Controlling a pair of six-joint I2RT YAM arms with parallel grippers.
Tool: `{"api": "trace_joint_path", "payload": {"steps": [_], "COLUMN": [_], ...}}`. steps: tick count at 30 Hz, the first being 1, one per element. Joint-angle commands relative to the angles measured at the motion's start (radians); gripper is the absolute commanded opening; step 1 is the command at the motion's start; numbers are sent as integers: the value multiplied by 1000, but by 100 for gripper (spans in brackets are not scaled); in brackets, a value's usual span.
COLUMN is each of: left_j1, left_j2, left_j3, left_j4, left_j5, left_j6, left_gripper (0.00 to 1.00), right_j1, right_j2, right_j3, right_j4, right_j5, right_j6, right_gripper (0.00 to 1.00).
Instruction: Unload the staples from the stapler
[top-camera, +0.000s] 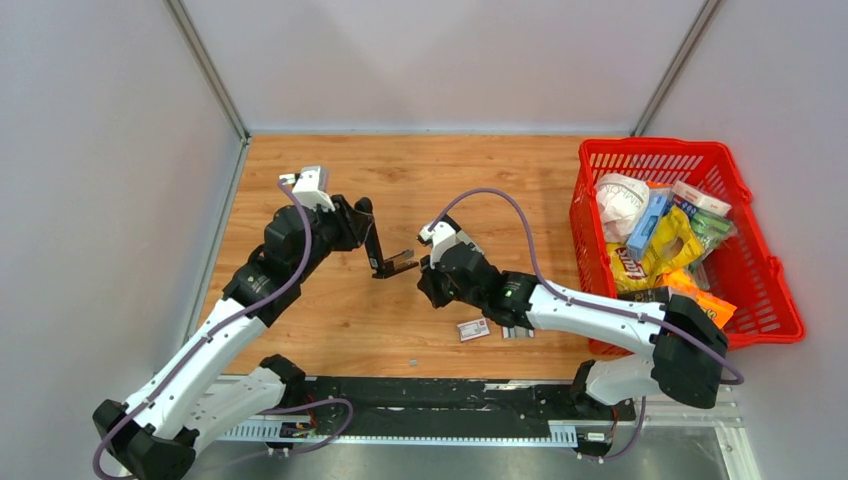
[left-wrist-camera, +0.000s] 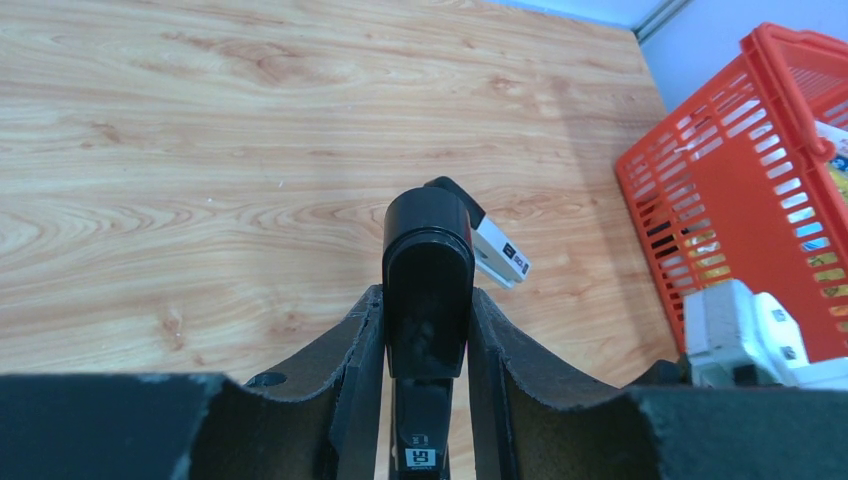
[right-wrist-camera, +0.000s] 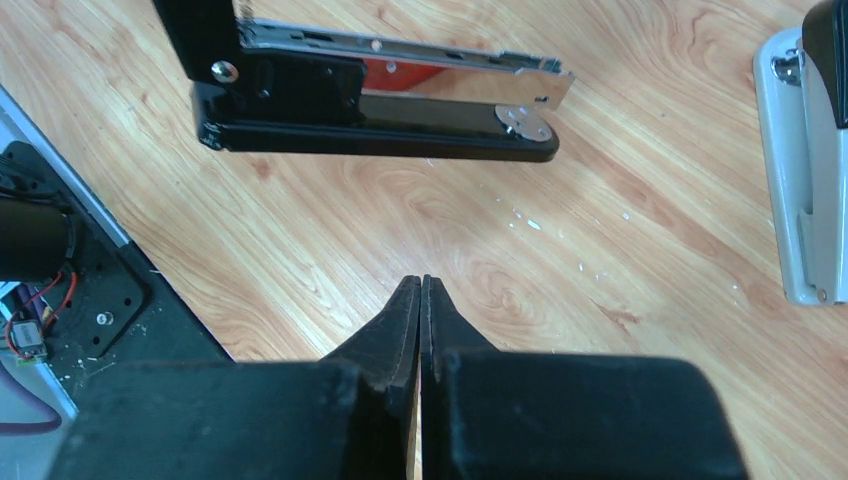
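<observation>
The black stapler (top-camera: 388, 262) hangs open above the wood table. My left gripper (top-camera: 362, 222) is shut on its upright black top arm (left-wrist-camera: 428, 250), which fills the gap between the fingers. The chrome magazine (right-wrist-camera: 400, 55) and black base (right-wrist-camera: 380, 138) stick out level towards the right arm. I cannot tell whether the magazine holds anything. My right gripper (right-wrist-camera: 421, 285) is shut and empty, a short way off the stapler's front end. A small silvery ribbed strip, the staples (top-camera: 517, 332), lies on the table under the right forearm.
A small white-and-red box (top-camera: 473, 329) lies beside the strip. A red basket (top-camera: 760, 270) full of packets stands at the right edge. Grey walls close the table at the back and left. The black mounting rail (top-camera: 430, 395) runs along the near edge.
</observation>
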Motion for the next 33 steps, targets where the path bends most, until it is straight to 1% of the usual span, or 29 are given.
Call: {"api": "trace_joint_path", "payload": {"steps": [1,7,9,14,15,18,26,33], "left_j1": [1,3,1,1,1,3,3,3], "left_j2": [-41,-49,-44,-50,-53,-69,-98,-89], "left_j3": [70,83,89,89,90,95,95,96], "left_j4": [77,74,65,62,57,33,8,25], "left_j5": [35,60,78,126,134,135,187,270], "left_j6": [-23,-40,-49,-82,-85,-86,-100,-117], "left_gripper": [0,0,0,0,0,0,0,0], "right_j1": [-5,-6,-6,-14,-19,-46,-83,-115], "right_j2": [-1,50,79,157,159,150,101,76], "right_j3": [21,-16,-15,21,17,1,2,30], "right_j4": [-22,73,104,105,142,176,174,165], "right_j5": [13,-31,-25,24,24,15,42,38], "right_j6": [14,89,103,122,125,140,125,94], "right_gripper": [0,0,0,0,0,0,0,0]}}
